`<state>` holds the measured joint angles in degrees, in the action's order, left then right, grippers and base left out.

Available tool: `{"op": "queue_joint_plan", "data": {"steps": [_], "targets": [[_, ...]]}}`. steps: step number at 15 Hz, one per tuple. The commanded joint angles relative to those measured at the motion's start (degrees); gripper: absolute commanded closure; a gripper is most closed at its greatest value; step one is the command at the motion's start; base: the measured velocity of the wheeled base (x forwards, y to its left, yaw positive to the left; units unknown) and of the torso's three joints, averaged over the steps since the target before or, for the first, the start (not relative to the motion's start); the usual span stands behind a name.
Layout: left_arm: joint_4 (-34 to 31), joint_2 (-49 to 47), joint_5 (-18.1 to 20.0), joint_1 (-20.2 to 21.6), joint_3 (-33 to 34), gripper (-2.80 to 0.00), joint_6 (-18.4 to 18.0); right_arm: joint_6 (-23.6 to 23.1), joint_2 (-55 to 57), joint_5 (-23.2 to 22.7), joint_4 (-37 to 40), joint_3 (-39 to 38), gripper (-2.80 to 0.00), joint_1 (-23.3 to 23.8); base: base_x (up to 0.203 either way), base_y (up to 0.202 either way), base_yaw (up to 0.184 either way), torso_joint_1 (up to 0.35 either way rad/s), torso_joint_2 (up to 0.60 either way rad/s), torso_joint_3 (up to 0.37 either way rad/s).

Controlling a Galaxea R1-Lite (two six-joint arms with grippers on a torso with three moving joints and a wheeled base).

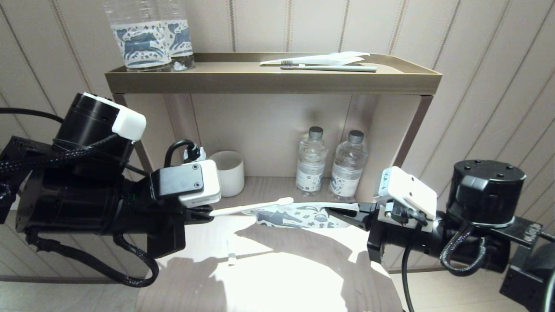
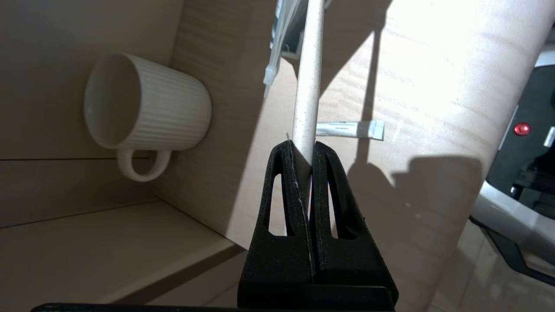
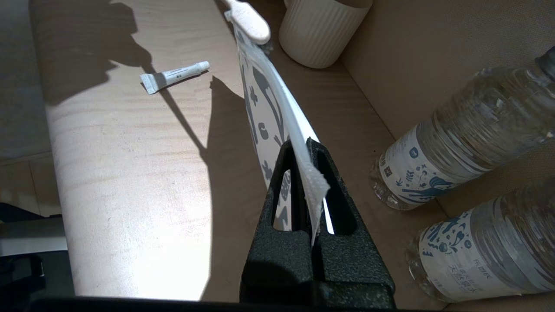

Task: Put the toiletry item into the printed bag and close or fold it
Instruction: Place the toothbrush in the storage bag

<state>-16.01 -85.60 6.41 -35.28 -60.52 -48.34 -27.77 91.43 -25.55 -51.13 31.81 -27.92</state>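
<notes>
Left gripper [image 2: 311,149]: black fingers [image 2: 284,190] clamped on the end of a cream, speckled plastic toothbrush handle [image 2: 307,82], held roughly level above the table. The toothbrush [image 1: 251,207] runs from the left gripper [image 1: 207,213] toward the right arm; its rounded head end [image 3: 250,21] sits at the mouth of the bag, against the upper edge. Can't tell whether it's inside or only lying on it.

Right gripper [image 3: 313,151]: black fingers [image 3: 336,190] pinched together on the serrated end seam of the flat white soft-plastic printed bag [image 3: 277,112], dark teal horse and small motifs on it. The bag [image 1: 299,214] hangs in the air between the two grippers, edge-up and slightly bowed, clear of the table, with the right gripper [image 1: 336,212] at its far end.

Below: pale wood-grain table [image 1: 277,268] with a rounded front edge and strong light patches. A small white squeeze tube [image 3: 173,76] lies flat on it, well apart from the bag.

Back of the lower shelf: white ribbed ceramic mug [image 1: 229,172], nothing visible inside, beside the left gripper. Two clear plastic water bottles [image 1: 311,160] with grey caps and horse-print labels stand side by side near the right gripper.

Top shelf tray [image 1: 269,80], brown, raised rim: two more labelled clear bottles [image 1: 147,39] at its left end, another toothbrush [image 1: 329,67] and a flat white pouch [image 1: 329,58] at its right.
</notes>
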Motion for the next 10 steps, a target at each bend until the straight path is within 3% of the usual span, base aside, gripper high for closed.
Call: {"op": "queue_joint_plan", "data": {"steps": [1,10], "targets": [[0.0,-0.3,0.0,-0.1,1.8,0.00,-0.3,-0.2,0.3,-0.1,-0.3,-0.1,0.00,0.0,0.000,0.000,0.000,0.000,0.00,0.000],[2.2,2.1,-1.4,-0.8,1.7,0.00,-0.3,-0.2,0.4,-0.1,-0.3,-0.2,0.00,0.0,0.000,0.000,0.000,0.000,0.00,0.000]]}}
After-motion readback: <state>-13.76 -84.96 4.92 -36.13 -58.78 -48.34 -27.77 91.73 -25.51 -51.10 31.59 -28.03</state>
